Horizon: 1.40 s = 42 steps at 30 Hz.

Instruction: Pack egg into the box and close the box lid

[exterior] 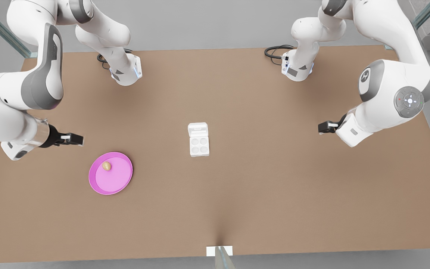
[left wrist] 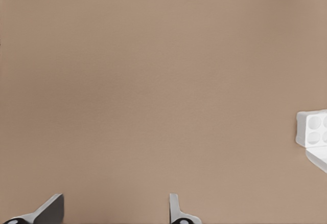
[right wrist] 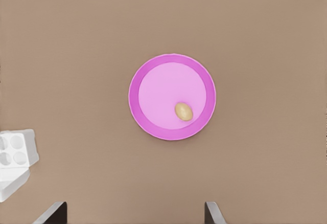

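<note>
**Egg on plate, box open, both grippers clear**

On the brown table [exterior: 274, 186], nearest the front camera, the pink plate [exterior: 120, 183] carries the egg [exterior: 106, 166] close to its far rim. The right gripper [exterior: 77, 139] hovers just beyond the plate on the front view's left, fingers spread wide and empty; its wrist view looks straight down on the egg. The egg's long axis runs roughly toward this gripper. This arm is the nearer one and likely makes the pick.

At table centre sits the box [exterior: 199, 145], four cups empty, box lid [exterior: 198, 129] folded open on the far side. The left gripper [exterior: 324, 127] waits well apart on the front view's right, fingers moderately open, empty.

No readable labels or writing.
</note>
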Motion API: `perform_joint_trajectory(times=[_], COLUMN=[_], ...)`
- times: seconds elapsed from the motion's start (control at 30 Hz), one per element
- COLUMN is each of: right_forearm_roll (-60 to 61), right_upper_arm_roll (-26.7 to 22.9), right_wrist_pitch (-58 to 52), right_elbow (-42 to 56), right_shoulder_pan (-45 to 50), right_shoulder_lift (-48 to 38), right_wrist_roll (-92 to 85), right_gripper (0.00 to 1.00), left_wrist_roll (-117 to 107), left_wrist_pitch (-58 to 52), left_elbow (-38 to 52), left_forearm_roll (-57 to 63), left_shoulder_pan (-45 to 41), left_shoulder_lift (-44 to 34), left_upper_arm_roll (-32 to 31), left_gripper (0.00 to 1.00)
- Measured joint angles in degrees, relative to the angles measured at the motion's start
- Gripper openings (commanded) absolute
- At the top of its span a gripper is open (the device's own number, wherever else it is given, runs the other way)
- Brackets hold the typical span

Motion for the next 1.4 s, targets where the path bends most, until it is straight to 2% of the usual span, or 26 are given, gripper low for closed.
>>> perform_joint_trajectory(times=[0.3,0.47,0.57,0.63,0.67,0.73,0.8,0.93,1.2,1.3,1.4], right_forearm_roll=[-0.27,-0.32,-0.31,-0.38,-0.45,-0.61,-0.70,-0.90,-5.83,-10.78,-13.43], right_upper_arm_roll=[0.35,0.10,-0.25,-0.36,-0.41,0.04,0.14,0.12,0.35,6.20,8.95], right_wrist_pitch=[2.30,5.64,9.56,14.54,17.60,26.55,33.31,41.72,51.33,53.14,54.94], right_elbow=[0.21,0.17,-0.04,-3.86,-7.93,-23.79,-28.67,-30.29,-35.56,-36.55,-39.06], right_shoulder_pan=[0.95,2.26,2.15,2.24,2.34,3.96,4.40,4.06,0.96,-7.43,-11.34], right_shoulder_lift=[-0.94,13.19,18.84,20.46,19.46,11.87,9.54,9.16,10.68,11.25,10.70], right_wrist_roll=[0.95,1.32,1.48,1.60,1.65,1.76,1.87,2.07,2.30,2.33,2.34], right_gripper=[1.00,1.00,1.00,1.00,1.00,1.00,1.00,1.00,1.00,1.00,1.00], left_wrist_roll=[-2.67,-3.67,-4.14,-4.41,-4.54,-4.77,-4.98,-5.33,-5.98,-6.19,-6.37], left_wrist_pitch=[2.32,2.18,2.22,2.23,2.24,2.23,2.25,2.28,1.82,1.61,1.49], left_elbow=[-1.31,-1.33,-1.36,-1.42,-1.45,-1.47,-1.47,-1.50,-1.87,-1.91,-1.91], left_forearm_roll=[0.69,0.83,1.48,2.49,2.82,3.37,3.73,4.06,5.42,5.68,5.80], left_shoulder_pan=[-2.34,-2.45,-2.52,-3.10,-3.16,-3.26,-3.38,-3.38,-4.76,-4.75,-4.60], left_shoulder_lift=[0.66,0.61,0.70,0.72,0.74,0.73,0.79,0.86,0.19,0.20,0.20], left_upper_arm_roll=[0.04,0.04,0.05,0.04,0.04,0.04,0.05,0.07,0.04,0.04,0.04], left_gripper=[1.00,1.00,1.00,1.00,1.00,1.00,1.00,1.00,1.00,1.00,1.00])
